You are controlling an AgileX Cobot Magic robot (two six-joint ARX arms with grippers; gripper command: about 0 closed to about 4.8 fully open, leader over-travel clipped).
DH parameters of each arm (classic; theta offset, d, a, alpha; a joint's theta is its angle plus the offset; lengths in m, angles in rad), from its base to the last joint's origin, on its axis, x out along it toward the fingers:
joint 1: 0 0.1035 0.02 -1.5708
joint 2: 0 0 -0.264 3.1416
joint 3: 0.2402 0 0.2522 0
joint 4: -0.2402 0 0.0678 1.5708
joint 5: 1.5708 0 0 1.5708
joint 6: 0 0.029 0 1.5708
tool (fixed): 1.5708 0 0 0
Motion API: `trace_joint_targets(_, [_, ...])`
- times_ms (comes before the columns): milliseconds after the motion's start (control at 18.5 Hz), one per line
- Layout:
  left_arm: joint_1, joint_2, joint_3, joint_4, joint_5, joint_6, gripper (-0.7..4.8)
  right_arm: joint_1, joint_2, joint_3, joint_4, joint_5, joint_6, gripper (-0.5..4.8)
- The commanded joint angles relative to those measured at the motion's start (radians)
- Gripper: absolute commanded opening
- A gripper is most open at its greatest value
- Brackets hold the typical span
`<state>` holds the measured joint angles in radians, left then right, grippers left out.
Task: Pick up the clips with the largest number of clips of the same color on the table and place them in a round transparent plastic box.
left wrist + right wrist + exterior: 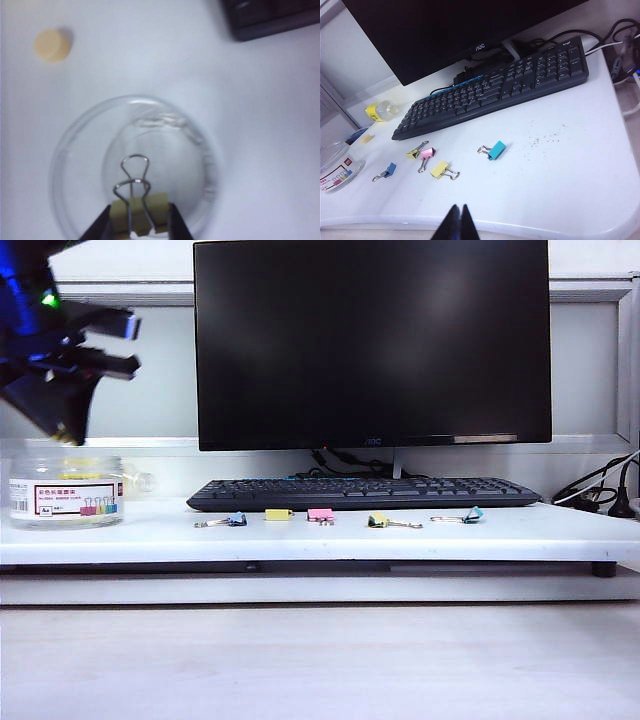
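My left gripper (70, 432) hangs just above the round transparent plastic box (60, 468) at the table's left end, shut on a yellow clip (139, 214). In the left wrist view the box's open rim (65, 150) lies directly beneath the held clip. Two more yellow clips (279, 513) (378, 521) lie in front of the keyboard. In the right wrist view these yellow clips (440, 169) (413, 153) are on the white tabletop, with the box (335, 170) farther off. My right gripper (458, 216) is shut on nothing, well back from the clips.
A blue clip (237, 520), a pink clip (320, 513) and a teal clip (472, 514) share the row with the yellow ones. Behind them are a black keyboard (360, 492) and monitor (372, 340). A small beige disc (52, 45) lies near the box. Cables (600, 495) sit at the right.
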<state>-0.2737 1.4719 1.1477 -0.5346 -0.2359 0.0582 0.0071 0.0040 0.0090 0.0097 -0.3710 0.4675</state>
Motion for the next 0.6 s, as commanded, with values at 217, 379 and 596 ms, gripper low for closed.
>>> trace_joint_targets(217, [0.054, 0.011, 0.003, 0.034, 0.080, 0.013, 1.25, 0.000, -0.002, -0.003, 0.019, 0.005, 0.003, -0.01])
trace_joint_targets(379, [0.054, 0.011, 0.003, 0.055, 0.083, 0.013, 1.89, 0.000, -0.002, -0.003, 0.020, 0.005, 0.003, -0.01])
trace_joint_targets(596, [0.054, 0.011, 0.003, 0.053, 0.097, 0.009, 1.89, 0.000, -0.002, -0.003, 0.021, 0.005, 0.003, -0.01])
